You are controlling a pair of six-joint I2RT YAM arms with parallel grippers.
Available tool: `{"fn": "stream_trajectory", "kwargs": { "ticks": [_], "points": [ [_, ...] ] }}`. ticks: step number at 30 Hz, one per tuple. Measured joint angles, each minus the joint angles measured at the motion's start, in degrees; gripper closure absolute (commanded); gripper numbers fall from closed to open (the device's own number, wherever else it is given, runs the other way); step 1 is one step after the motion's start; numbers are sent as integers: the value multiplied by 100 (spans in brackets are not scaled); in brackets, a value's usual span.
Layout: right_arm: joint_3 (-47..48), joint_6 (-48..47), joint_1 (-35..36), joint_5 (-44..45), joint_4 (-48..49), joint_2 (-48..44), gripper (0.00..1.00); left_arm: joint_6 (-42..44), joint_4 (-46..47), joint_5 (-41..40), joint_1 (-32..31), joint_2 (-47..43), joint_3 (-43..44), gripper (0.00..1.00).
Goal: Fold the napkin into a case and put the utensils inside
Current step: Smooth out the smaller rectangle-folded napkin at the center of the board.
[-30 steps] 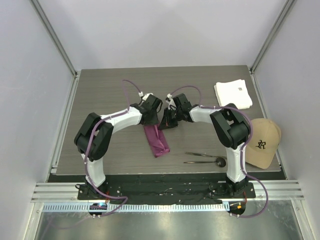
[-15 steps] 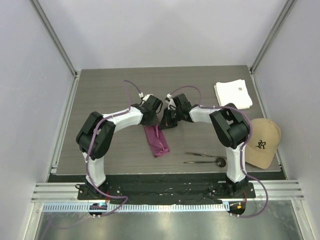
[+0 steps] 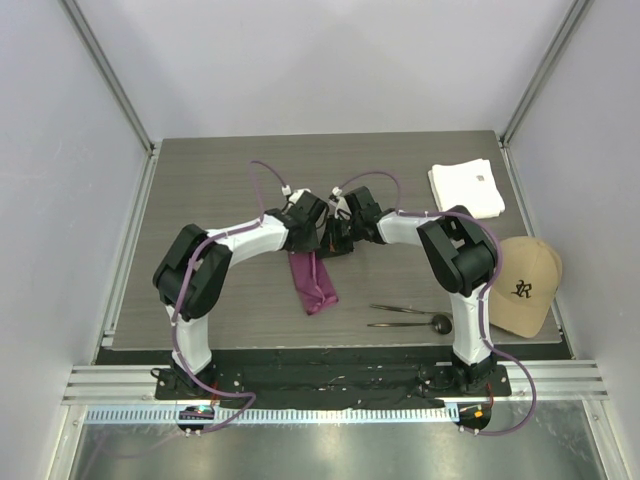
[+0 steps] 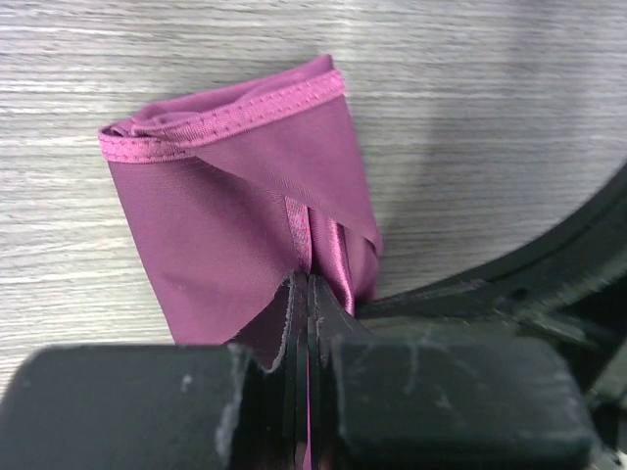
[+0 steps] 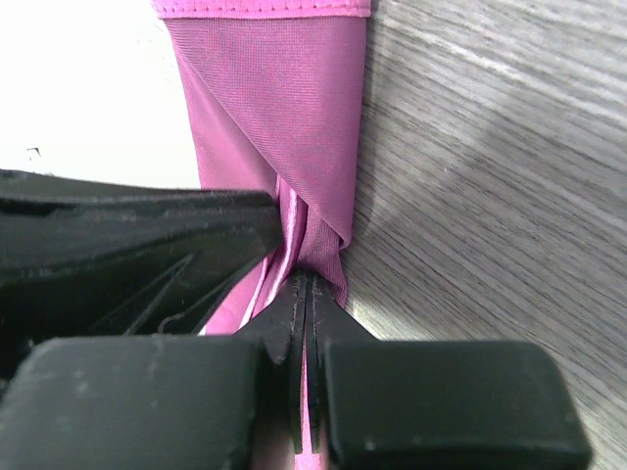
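Left gripper [image 4: 307, 294]: jaws pressed together, pinching a raised fold of the napkin [image 4: 225, 196] right at the tips. Cloth layers are visible squeezed between the two pads. Right gripper [image 5: 306, 289]: same, jaws closed on a thin pleat of the same cloth, pink fabric caught in the slit between the pads.

The two grippers sit tip to tip, nearly touching, both on the far end of the napkin. The left one comes in from the left, the right one from the right.

From the pinch point the napkin runs away toward the near edge of the worktop [image 3: 200, 200] as a long narrow folded strip, slanting slightly right. It lies flat except where it is lifted into the jaws. The stitched hem shows across the free end in both wrist views. The strip lies about mid-width of the worktop, in its near half.

Utensils [image 3: 400, 315]: two thin dark pieces lying side by side, right of the strip's near end and apart from it, close to the near edge. The spoon [image 3: 438, 322] head points right, beside the right arm's base link.

White cloth [image 3: 467, 188], folded, in the far right corner. Tan cap [image 3: 525, 285] on the right edge of the worktop.
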Motion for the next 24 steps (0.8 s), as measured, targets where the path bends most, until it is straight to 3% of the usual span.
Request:
{"fn": "stream_trajectory", "kwargs": {
  "ticks": [24],
  "points": [
    [0, 4, 9, 15, 4, 0, 99, -127, 133, 22, -140, -37, 247, 100]
  ]
}}
